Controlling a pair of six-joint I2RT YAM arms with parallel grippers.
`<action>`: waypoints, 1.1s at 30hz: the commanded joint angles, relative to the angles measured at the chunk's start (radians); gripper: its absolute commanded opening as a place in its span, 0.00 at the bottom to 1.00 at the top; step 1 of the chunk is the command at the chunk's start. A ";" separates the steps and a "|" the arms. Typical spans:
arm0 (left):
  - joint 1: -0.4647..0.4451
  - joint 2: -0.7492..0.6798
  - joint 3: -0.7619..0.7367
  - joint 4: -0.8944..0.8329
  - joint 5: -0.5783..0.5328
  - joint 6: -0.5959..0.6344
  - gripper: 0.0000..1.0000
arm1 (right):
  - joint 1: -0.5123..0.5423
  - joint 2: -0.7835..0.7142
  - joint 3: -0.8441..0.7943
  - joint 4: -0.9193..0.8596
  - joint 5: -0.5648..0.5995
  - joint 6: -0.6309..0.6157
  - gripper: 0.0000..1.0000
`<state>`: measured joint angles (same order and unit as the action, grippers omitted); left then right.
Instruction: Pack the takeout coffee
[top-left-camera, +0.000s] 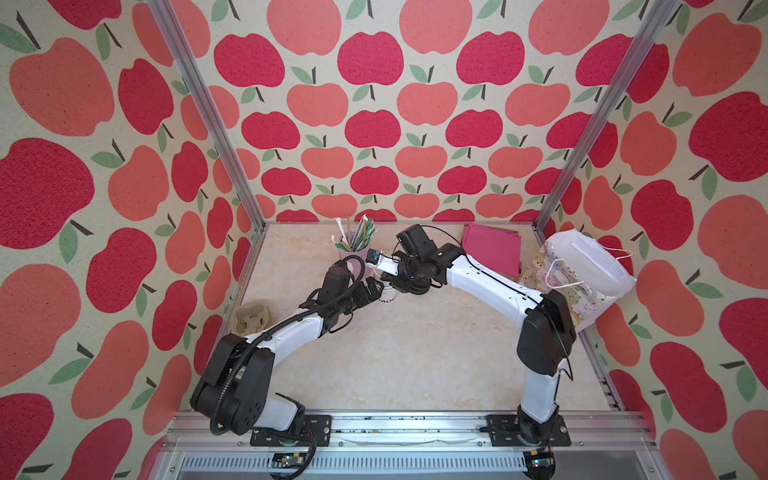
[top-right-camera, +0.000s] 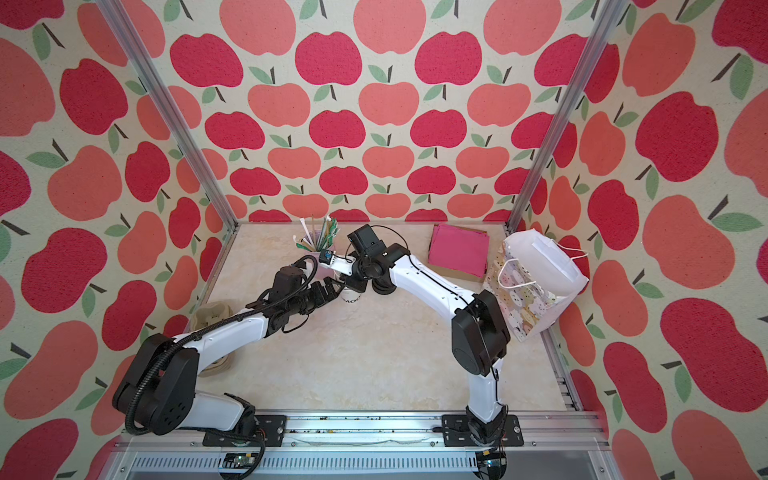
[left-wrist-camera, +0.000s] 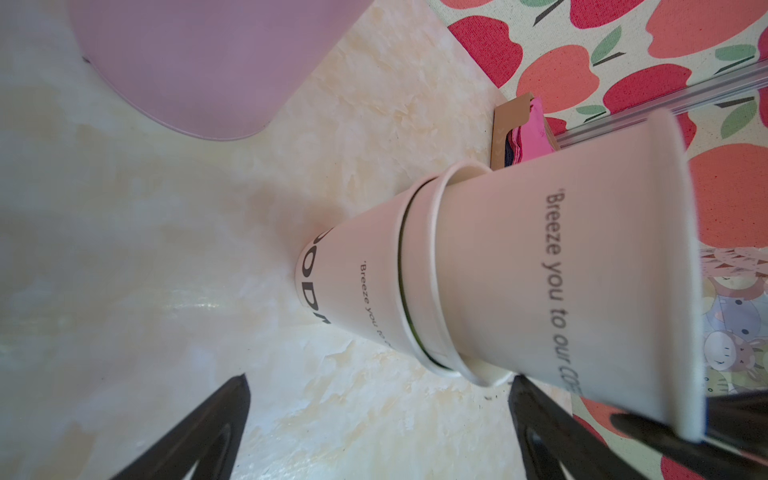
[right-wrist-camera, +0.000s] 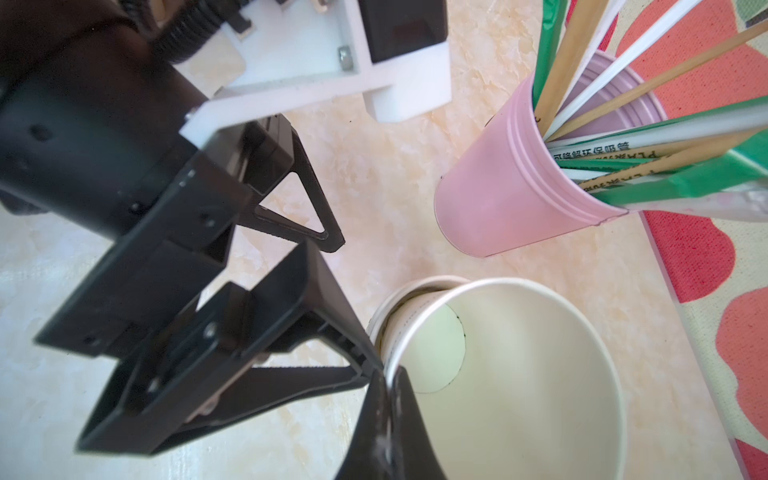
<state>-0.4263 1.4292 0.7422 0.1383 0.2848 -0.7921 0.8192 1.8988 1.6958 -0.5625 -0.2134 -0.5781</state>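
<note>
Pinching the rim of the top cup (right-wrist-camera: 519, 374), the right gripper (right-wrist-camera: 388, 376) is holding it upright, half nested in the stack (left-wrist-camera: 361, 299) at mid-table, near the pink straw cup (right-wrist-camera: 519, 195); the left gripper (left-wrist-camera: 379, 377) is gaping wide, empty, just left of the stack's base.

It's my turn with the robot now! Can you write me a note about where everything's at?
Right tool: shut on the rim of the top white cup.
Left tool: open, beside the cup stack.
Done: cup partly pulled out of the stack.
Left: free it, add a lid (none in sight), then probably pack it in the gift bag.
</note>
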 joint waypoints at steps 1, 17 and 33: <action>-0.003 -0.026 0.047 -0.032 -0.018 0.034 0.99 | 0.012 -0.062 0.034 0.001 0.004 -0.025 0.00; 0.010 -0.217 0.028 -0.081 -0.096 0.210 0.99 | 0.012 -0.353 -0.079 0.056 -0.001 0.038 0.00; 0.084 -0.382 -0.109 0.059 -0.003 0.286 0.99 | 0.141 -0.592 -0.517 0.128 0.076 0.161 0.01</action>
<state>-0.3450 1.0447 0.6495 0.1276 0.2375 -0.5304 0.9241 1.3128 1.2278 -0.4644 -0.1726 -0.4583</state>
